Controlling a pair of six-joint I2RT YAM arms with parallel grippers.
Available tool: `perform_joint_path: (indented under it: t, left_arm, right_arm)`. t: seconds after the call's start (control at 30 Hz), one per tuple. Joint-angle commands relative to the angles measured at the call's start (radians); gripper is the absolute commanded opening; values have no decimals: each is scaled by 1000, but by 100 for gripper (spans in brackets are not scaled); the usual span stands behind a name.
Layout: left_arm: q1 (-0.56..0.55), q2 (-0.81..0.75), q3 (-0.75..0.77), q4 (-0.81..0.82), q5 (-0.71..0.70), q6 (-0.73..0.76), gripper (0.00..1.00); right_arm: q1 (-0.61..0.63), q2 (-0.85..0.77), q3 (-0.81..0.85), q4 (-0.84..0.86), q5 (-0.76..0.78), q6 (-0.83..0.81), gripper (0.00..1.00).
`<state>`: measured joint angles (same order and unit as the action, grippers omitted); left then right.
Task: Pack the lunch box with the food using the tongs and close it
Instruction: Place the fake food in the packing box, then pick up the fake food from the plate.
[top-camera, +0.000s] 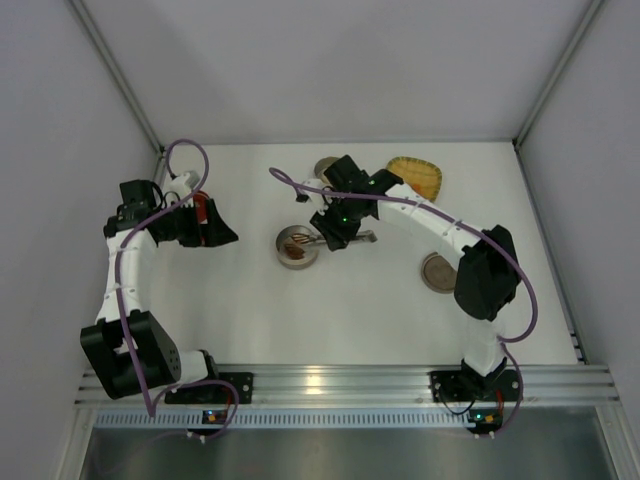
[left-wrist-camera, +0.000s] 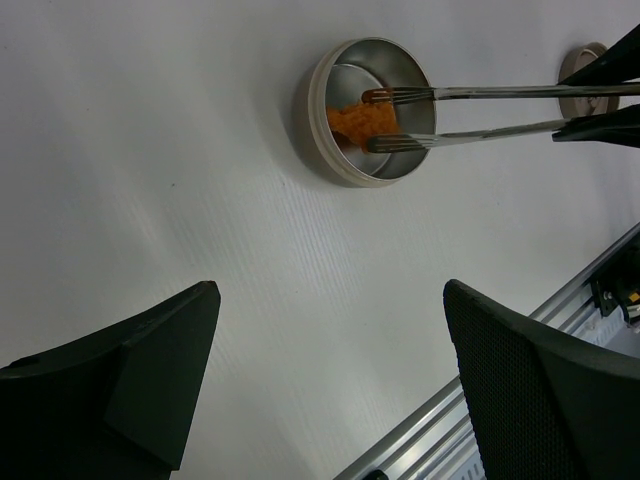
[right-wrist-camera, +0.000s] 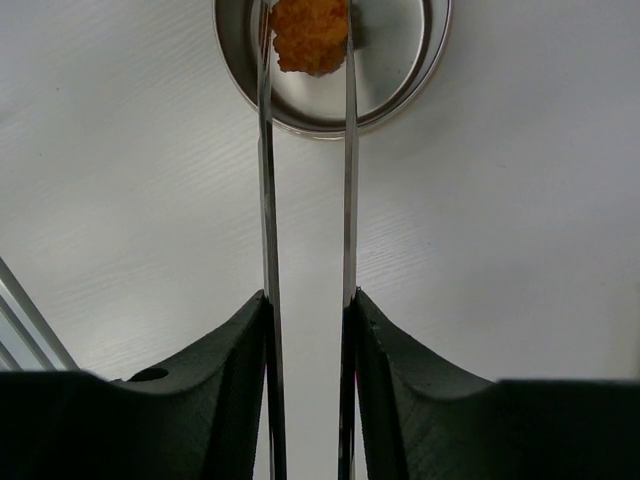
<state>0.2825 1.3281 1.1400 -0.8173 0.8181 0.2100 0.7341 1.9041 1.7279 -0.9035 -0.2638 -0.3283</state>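
While right tool grips tongs, orange chunk between tips

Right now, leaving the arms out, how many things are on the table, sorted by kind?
Round tin parts: 3 (one with food, one at the far side, one on the right)
Yellow woven tray: 1
Tongs: 1
Orange food lump: 1 that can be seen
Total: 6
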Motion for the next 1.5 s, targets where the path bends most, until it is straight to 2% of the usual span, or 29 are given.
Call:
perform_joint_path:
  t: [0.0,0.07,0.27,0.53,0.63,0.83,0.93,1.13,1.47]
  left_arm:
    - [4,-23,-9,1,18,22,98]
    - [4,-21,-9,1,21,19,98]
    - [3,-26,-6,-2,19,22,98]
    - [4,-38,3,-8,15,25,98]
    - [3,-41,0,-9,15,28,98]
    - [4,-47,0,-10,13,29,98]
    - [4,-46,-3,-8,16,28,98]
    - [4,-33,-11,4,30,20,98]
    - [4,-38,-16,3,15,31,98]
  right_arm:
    - [22,-19,30,66,-32,12,37]
    - [21,-25,30,60,-38,15,44]
    - [21,-45,36,46,-54,21,51]
    - [-4,-102,67,22,-58,46,49]
    - [-53,-140,79,15,-81,72,47]
    - [-226,-215,68,-18,-83,115,41]
    - [-353,-244,30,-28,-29,126,39]
    - [-498,-246,-31,-31,121,133,38]
    - [-588,-169,-67,29,248,110,41]
